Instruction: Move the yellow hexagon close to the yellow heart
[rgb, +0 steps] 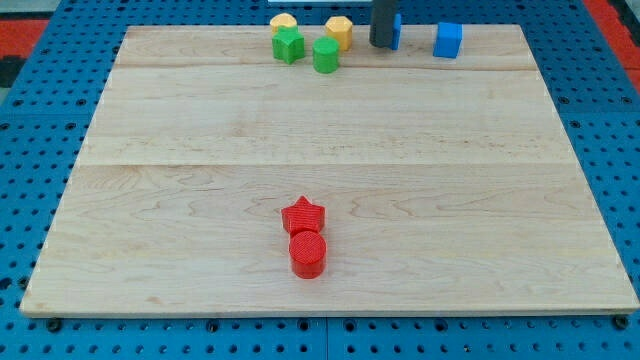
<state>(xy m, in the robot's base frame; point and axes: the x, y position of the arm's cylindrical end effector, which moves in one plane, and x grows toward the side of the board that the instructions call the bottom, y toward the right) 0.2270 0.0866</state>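
Top edge of wooden desk: yellow hexagon block just right of green cylinder, which sits lower in view than it and yellow heart block. My tip, no hand fitted, beside hexagon's right.

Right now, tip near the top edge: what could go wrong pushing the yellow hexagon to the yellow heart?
1. My tip sits on the view's right of the yellow hexagon, beside a blue block it partly hides. A leftward push may run the hexagon into the green cylinder.
2. The green block looks to be touching the yellow heart, so contact could shift the heart.
3. All sit near the board's top edge; a skewed push could slide one off.
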